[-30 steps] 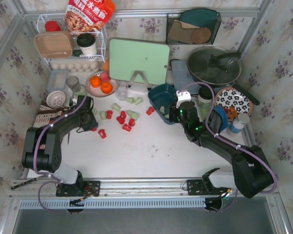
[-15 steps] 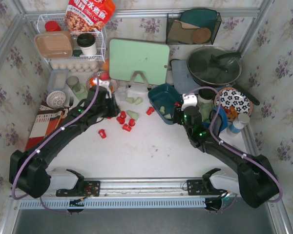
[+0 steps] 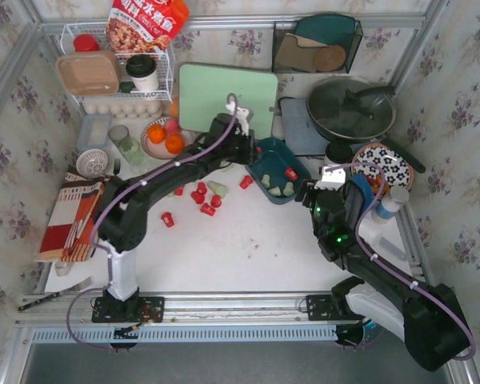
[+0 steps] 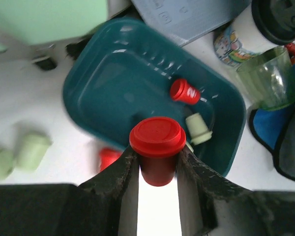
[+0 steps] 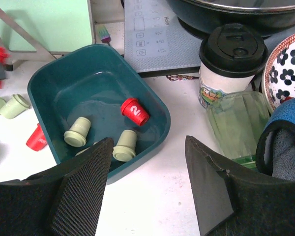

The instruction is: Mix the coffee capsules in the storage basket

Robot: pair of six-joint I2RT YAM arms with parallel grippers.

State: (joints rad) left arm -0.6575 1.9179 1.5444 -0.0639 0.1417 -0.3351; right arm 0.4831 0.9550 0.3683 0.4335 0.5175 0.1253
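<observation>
Left claw — red capsule between its fingers — over storage basket rim

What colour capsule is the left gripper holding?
A red capsule, clearest in the left wrist view.

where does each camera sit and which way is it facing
Top external: fixed above and behind the arm bases, looking down on the table; the left arm and right arm both show.
Left wrist: on the left arm, looking down past the left gripper, shut on a red capsule, into the storage basket.
Right wrist: on the right arm, looking down and forward over the basket; the open right gripper frames the bottom.
Shared: both wrist views show the basket with a red capsule marked 2 lying inside.
</observation>
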